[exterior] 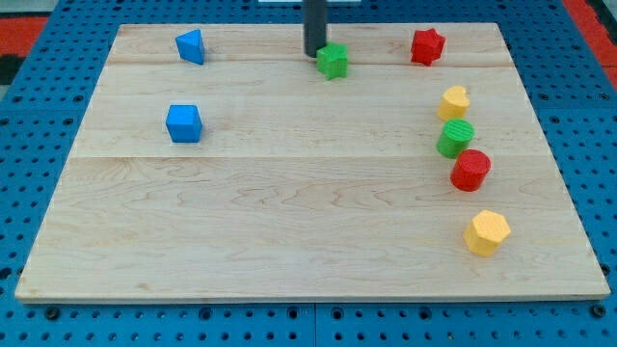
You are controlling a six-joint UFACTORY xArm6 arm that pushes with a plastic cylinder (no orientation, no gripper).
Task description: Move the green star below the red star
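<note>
Green star (pixel 333 61) sits near the tabletop's (pixel 289 212) top edge, well left of the red star (pixel 426 45). The rod's tip (pixel 315 54), no grasping hand, touches its left side. An off-centre push could spin the star away or toward the yellow block (pixel 454 101).

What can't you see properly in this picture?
- My tip: in the camera view its very end sits just at the view's left of the green star; whether they touch cannot be told.
- The rod's upper part: cut off by the view's top edge.
- The yellow block near the red star: shape too small to name.
</note>
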